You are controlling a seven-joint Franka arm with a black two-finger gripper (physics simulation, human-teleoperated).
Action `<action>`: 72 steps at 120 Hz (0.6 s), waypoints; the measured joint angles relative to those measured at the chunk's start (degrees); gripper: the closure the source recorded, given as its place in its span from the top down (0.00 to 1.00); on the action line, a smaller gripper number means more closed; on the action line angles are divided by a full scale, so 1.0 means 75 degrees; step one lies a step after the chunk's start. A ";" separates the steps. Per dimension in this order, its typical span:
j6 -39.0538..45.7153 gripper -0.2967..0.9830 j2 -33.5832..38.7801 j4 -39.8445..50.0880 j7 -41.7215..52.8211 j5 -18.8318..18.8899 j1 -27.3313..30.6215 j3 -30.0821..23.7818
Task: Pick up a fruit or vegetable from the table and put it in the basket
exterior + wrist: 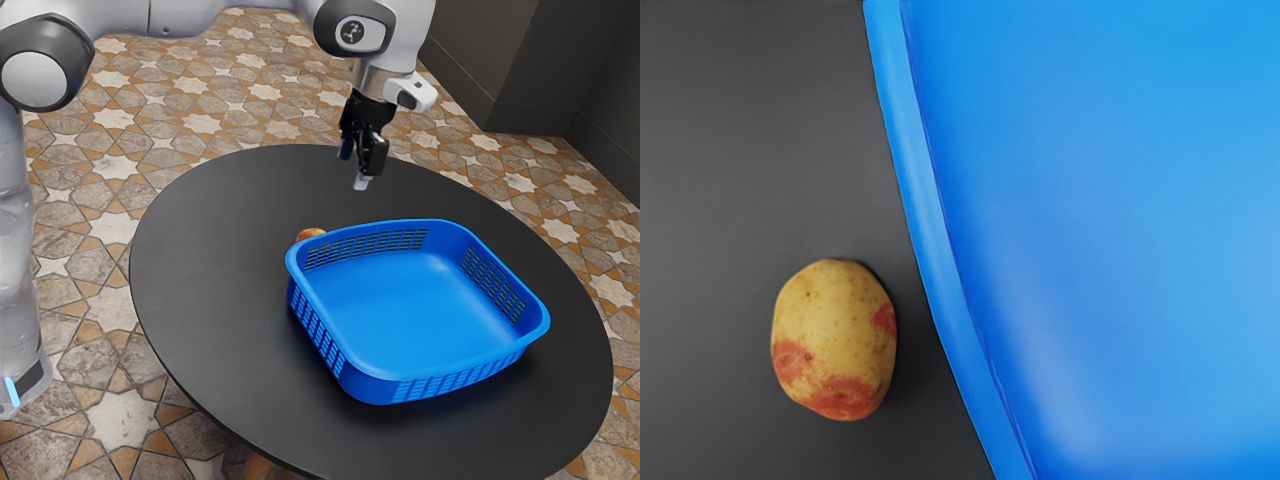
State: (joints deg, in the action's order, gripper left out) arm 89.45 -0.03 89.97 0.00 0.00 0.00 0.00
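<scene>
The black gripper (354, 167) hangs above the table's far part, beyond the basket's rim, its two fingers apart with nothing between them. A yellow and red potato (311, 234) lies on the table just outside the blue basket (418, 310), partly hidden behind its rim. In the wrist view the whole potato (835, 340) is visible on the dark surface, a small gap from the rim of the basket (930, 230). The part of the basket's floor in sight holds nothing.
The round dark table (215, 290) carries the basket on the exterior view's right half. The basket's raised, slotted walls stand close beside the potato. Patterned tile floor surrounds the table.
</scene>
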 joint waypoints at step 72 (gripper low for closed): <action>-0.0293 0.77 -0.1853 -0.2167 0.0486 -0.1598 -0.0260 0.1942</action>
State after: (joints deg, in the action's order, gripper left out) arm 87.25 -13.93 73.72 3.65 -11.98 -1.96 14.57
